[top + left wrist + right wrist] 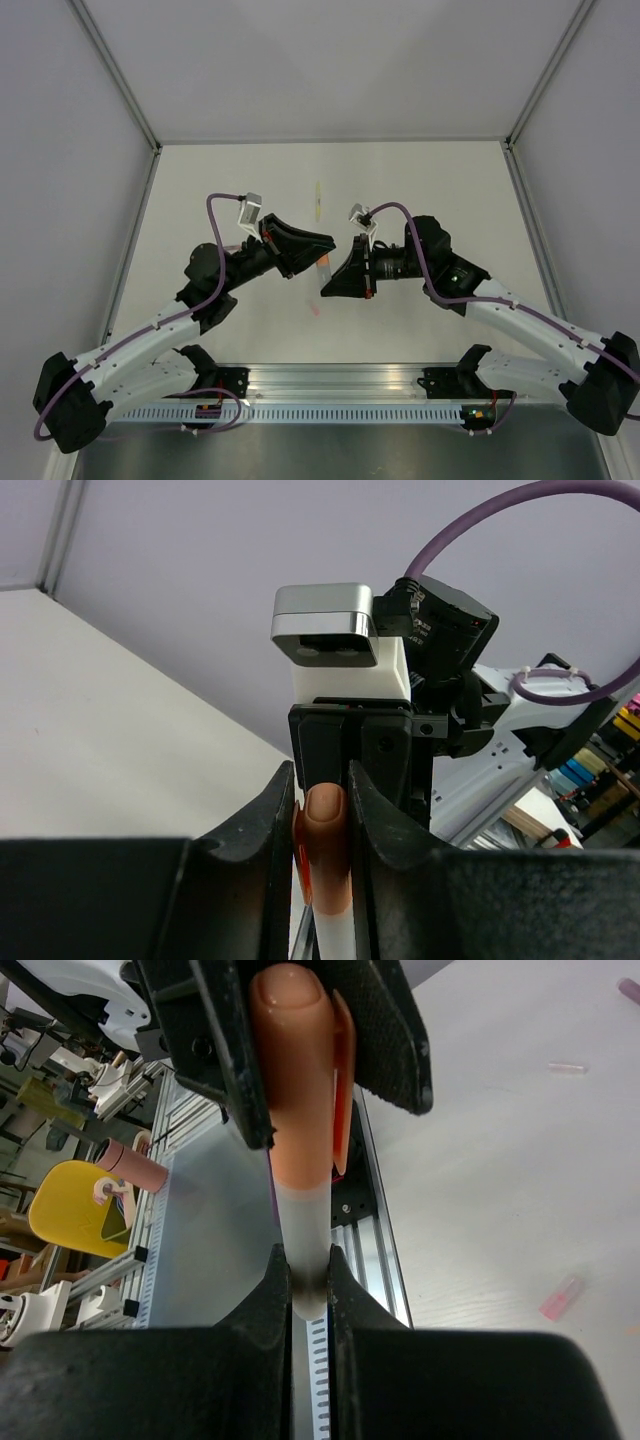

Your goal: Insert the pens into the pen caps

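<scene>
A grey pen with an orange pen cap over its upper end is held in the air between my two grippers. My left gripper is shut on the orange cap. My right gripper is shut on the pen's grey barrel. In the top view the left gripper and the right gripper meet over the table's middle with the pen between them. A pale pink cap lies on the table below them; it also shows in the right wrist view. A yellow pen lies farther back.
The aluminium rail with the arm bases runs along the near edge. A small clear piece and the end of a pink pen lie on the table. Grey walls stand on three sides.
</scene>
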### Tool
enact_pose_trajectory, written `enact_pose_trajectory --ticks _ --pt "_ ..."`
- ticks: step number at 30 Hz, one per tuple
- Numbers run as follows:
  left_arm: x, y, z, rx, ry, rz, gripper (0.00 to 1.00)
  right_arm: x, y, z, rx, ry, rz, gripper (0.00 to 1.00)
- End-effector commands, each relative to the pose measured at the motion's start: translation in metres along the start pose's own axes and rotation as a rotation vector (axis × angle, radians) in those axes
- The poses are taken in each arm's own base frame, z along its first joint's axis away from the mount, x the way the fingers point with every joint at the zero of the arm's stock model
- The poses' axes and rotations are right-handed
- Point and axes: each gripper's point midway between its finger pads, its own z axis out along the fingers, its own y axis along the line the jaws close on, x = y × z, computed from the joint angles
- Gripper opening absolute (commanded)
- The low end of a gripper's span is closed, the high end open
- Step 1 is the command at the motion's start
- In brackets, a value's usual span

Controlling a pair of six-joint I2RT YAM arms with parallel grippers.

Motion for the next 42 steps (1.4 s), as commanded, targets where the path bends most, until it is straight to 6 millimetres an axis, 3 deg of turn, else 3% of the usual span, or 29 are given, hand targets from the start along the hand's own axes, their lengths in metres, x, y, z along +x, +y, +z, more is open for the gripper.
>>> enact_pose_trajectory --ticks 1,3,5,7,9,11,12,13,15,17,20,21,24,28,30,33,34,36,42 --pt "0.108 -0.004 -0.033 0.074 0.406 -0.177 0.02 -0.139 0.007 -0.015 0.076 -0.407 -0.231 0.00" --pt "0.103 0.000 -0.032 0.040 0.396 -0.159 0.02 -0.131 0.005 -0.011 0.058 -0.364 -0.220 0.00" --pt "0.078 0.002 -0.024 -0.024 0.323 -0.122 0.02 -0.110 -0.003 -0.006 0.045 -0.295 -0.198 0.00" --pt "0.068 0.014 -0.022 -0.120 0.307 -0.104 0.02 -0.091 -0.006 -0.006 0.034 -0.248 -0.196 0.00" --pt "0.050 0.016 -0.017 -0.181 0.295 -0.081 0.02 -0.065 -0.027 -0.006 0.094 -0.185 -0.171 0.00" --pt "0.026 0.016 -0.006 -0.232 0.262 -0.044 0.31 -0.045 -0.038 -0.007 0.121 -0.142 -0.152 0.00" --pt "0.026 0.022 -0.008 -0.276 0.288 -0.038 0.47 -0.035 -0.043 -0.008 0.136 -0.119 -0.129 0.00" --pt "0.009 0.017 -0.002 -0.287 0.261 -0.015 0.63 -0.024 -0.049 -0.010 0.154 -0.105 -0.112 0.00" --pt "0.006 0.025 -0.002 -0.347 0.292 -0.007 0.71 -0.013 -0.061 -0.014 0.214 -0.101 -0.085 0.00" --pt "-0.011 0.021 0.002 -0.361 0.268 0.022 0.76 -0.003 -0.076 -0.019 0.284 -0.086 -0.059 0.00" --pt "-0.016 0.031 -0.005 -0.446 0.271 0.042 0.90 0.022 -0.108 -0.030 0.450 -0.030 0.031 0.00" --pt "-0.020 0.040 -0.011 -0.506 0.249 0.052 0.94 0.025 -0.127 -0.035 0.550 -0.043 0.076 0.00" --pt "-0.007 0.074 -0.031 -0.664 0.248 0.064 0.97 0.047 -0.172 -0.060 0.822 -0.058 0.218 0.00" --pt "0.031 0.125 -0.057 -0.840 0.293 0.083 0.98 0.079 -0.215 -0.084 1.062 -0.041 0.352 0.00" --pt "0.047 0.149 -0.075 -0.925 0.302 0.108 0.97 0.097 -0.231 -0.095 1.156 0.006 0.410 0.00" --pt "0.054 0.171 -0.088 -0.996 0.273 0.147 0.97 0.110 -0.247 -0.101 1.229 0.042 0.463 0.00" --pt "0.066 0.181 -0.101 -1.031 0.291 0.154 0.97 0.107 -0.252 -0.104 1.248 0.039 0.476 0.00" --pt "0.071 0.191 -0.113 -1.066 0.275 0.174 0.97 0.113 -0.260 -0.111 1.290 0.063 0.502 0.00" --pt "0.068 0.196 -0.124 -1.103 0.277 0.214 0.96 0.117 -0.277 -0.098 1.293 0.135 0.545 0.02"
